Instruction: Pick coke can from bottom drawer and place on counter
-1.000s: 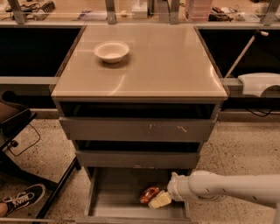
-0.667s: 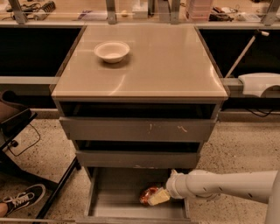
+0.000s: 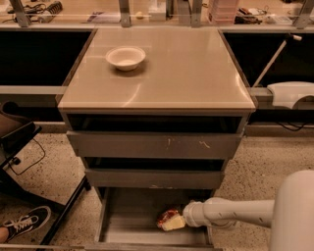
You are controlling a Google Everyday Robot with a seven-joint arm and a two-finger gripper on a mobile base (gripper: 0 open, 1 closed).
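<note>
The coke can (image 3: 166, 215), small and red, lies in the open bottom drawer (image 3: 130, 226), right of the middle of its grey floor. My gripper (image 3: 172, 222) reaches in from the right on a white arm (image 3: 230, 213) and is right against the can, its pale tip covering the can's lower right side. The counter (image 3: 176, 73), the tan glossy top of the grey cabinet, is well above the drawer. A white bowl (image 3: 125, 57) stands on its back left part.
Two upper drawers (image 3: 154, 144) stand slightly pulled out above the bottom one. A long cluttered desk with metal posts (image 3: 157, 14) runs behind the cabinet. A black chair base (image 3: 19, 147) and a shoe (image 3: 24, 221) are on the floor at left.
The gripper and arm have shifted slightly left in the bottom drawer, staying at the can. The can has barely moved. Nothing else has changed.
</note>
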